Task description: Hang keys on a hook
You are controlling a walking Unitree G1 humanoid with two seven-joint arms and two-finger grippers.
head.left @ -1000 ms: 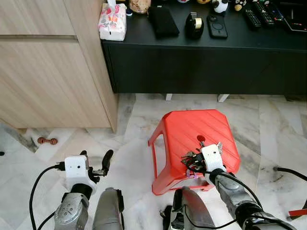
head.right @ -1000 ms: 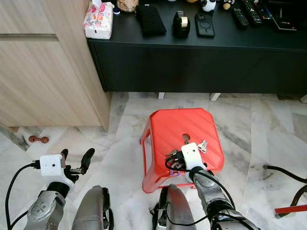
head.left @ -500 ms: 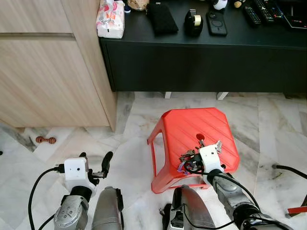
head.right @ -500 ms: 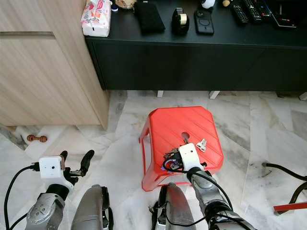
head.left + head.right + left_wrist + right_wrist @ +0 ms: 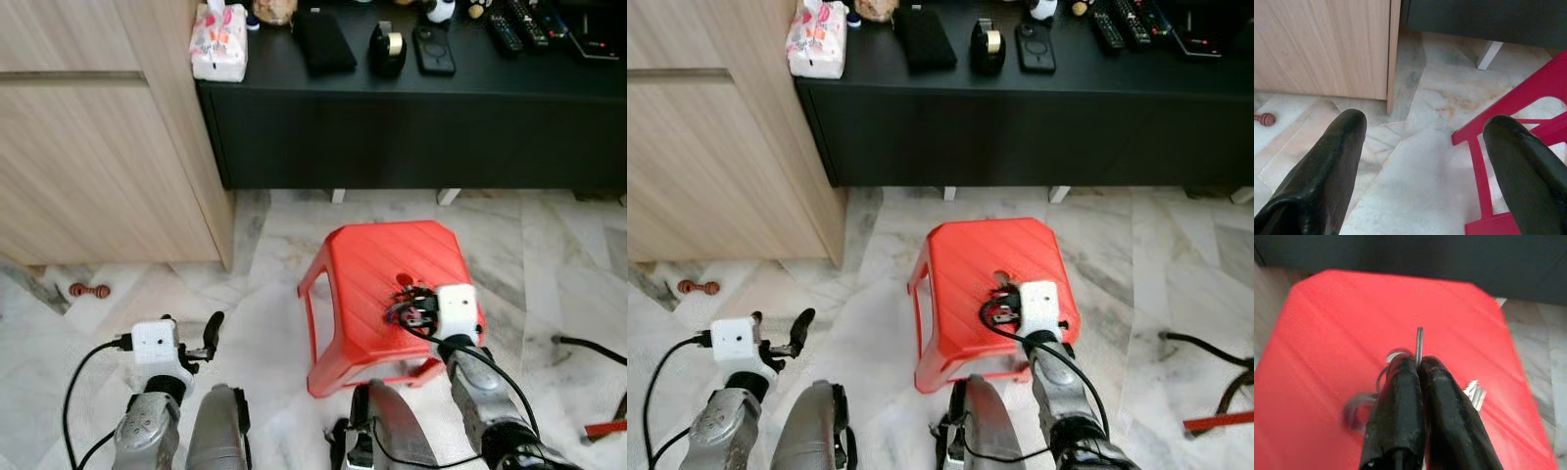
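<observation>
Right gripper: my right gripper [image 5: 1419, 363] sits over the red stool [image 5: 367, 264], fingers pinched tight on the key ring [image 5: 1420, 343], which stands up thin between the tips.
Keys: the bunch of keys [image 5: 411, 304] hangs at the fingertips just over the stool top, near its round hole, at about 4 o'clock in the head view; I judge it barely off the plastic.
Left gripper: my left gripper [image 5: 1425, 156] idles low at 8 o'clock over the marble floor [image 5: 265, 294], fingers spread wide, holding nothing.
Hook: I can't see one from here.
Doing it well: I'd keep the pinch firm and lift straight up so the dangling keys don't snag in the hole, then look for the hook before walking.
Risk: the ring is gripped edge-on, so it could twist or slip if I swing.
</observation>
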